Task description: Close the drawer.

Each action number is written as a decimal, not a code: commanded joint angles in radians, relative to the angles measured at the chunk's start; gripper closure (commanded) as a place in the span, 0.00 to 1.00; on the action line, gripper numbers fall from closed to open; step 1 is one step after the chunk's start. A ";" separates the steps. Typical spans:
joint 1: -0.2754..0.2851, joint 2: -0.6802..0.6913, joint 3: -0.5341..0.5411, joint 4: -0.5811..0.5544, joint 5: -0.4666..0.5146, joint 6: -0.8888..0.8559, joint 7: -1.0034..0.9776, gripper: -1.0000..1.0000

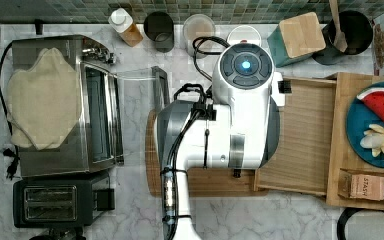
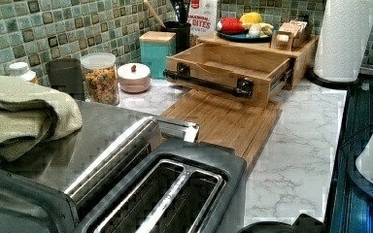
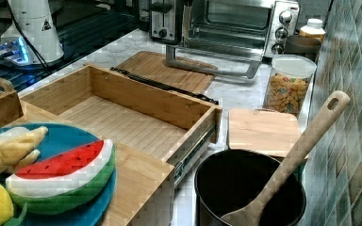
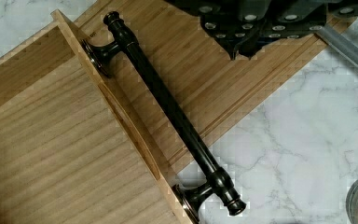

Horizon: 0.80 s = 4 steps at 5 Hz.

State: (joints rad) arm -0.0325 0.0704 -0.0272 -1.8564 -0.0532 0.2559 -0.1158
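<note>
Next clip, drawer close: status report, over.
Claw above cutting board, off the handle. Drawer pulled out, empty. Nothing blocking its travel.

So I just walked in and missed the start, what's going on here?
A Franka arm hangs over a kitchen counter, above the front of a bamboo drawer that stands pulled out and empty. In the wrist view its gripper is above the cutting board, apart from the drawer's black handle. Nothing is held.

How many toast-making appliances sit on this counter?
2: a toaster oven with its glass door open and a cloth on top, and a black two-slot toaster right beside it, at the top view's left.
</note>
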 commanded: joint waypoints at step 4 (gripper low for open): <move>-0.021 0.044 0.022 -0.098 0.062 0.154 -0.300 1.00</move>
State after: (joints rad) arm -0.0466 0.1085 -0.0248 -1.9453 -0.0414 0.4211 -0.3394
